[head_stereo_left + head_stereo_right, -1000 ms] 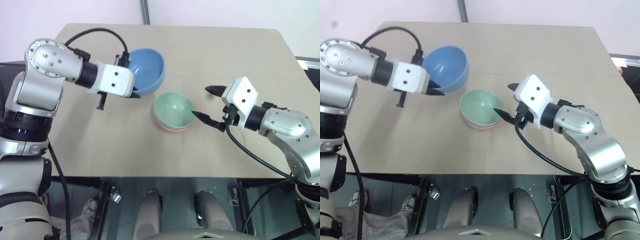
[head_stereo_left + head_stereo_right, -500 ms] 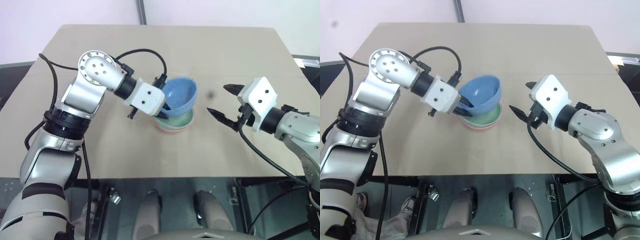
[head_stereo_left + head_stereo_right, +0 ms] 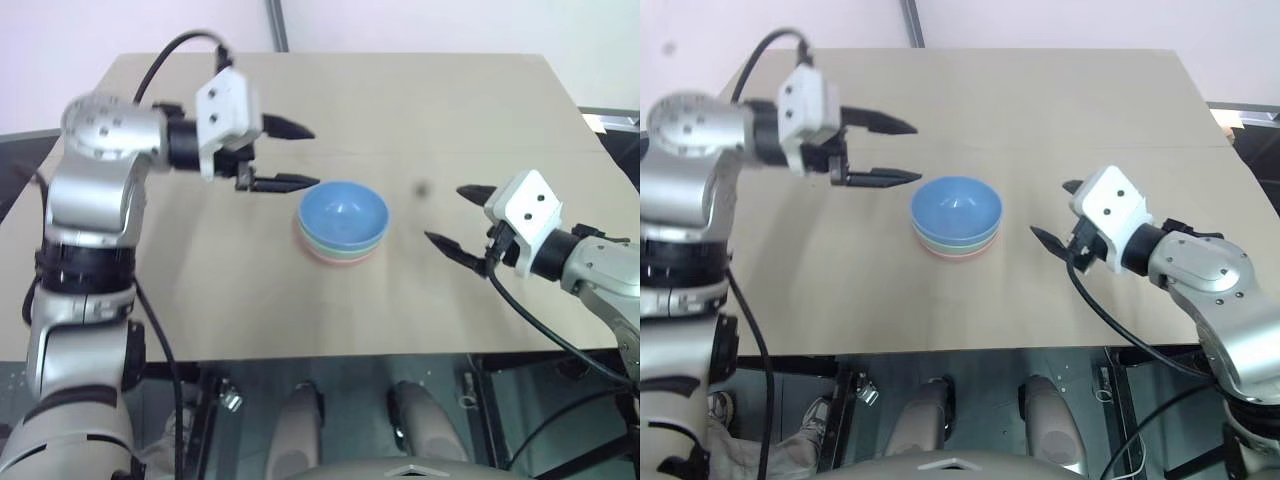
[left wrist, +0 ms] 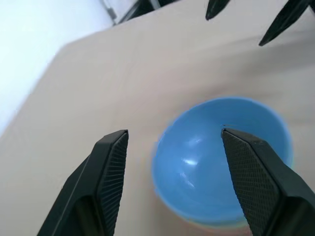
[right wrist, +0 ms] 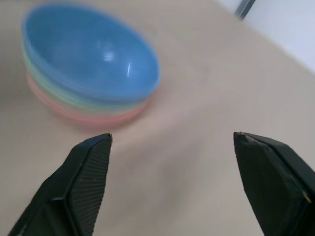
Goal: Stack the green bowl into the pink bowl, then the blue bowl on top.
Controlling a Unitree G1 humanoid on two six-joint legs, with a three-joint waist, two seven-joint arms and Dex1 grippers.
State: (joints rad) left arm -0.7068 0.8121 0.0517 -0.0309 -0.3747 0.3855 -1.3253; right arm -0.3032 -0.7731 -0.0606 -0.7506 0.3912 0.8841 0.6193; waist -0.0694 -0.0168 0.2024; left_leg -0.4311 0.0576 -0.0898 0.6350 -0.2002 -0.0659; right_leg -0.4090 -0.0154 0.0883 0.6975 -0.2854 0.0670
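We see a tan surface [image 3: 200, 280]. Directly on it, near the middle, rests the pink bowl [image 3: 340, 257], carrying the green bowl [image 3: 342, 246] and blue bowl [image 3: 343, 212].

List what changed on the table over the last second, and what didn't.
The left gripper carried the blue bowl onto the green bowl, let go and pulled back, jaws open. The right gripper withdrew, open. The green bowl stayed nested in the pink bowl.
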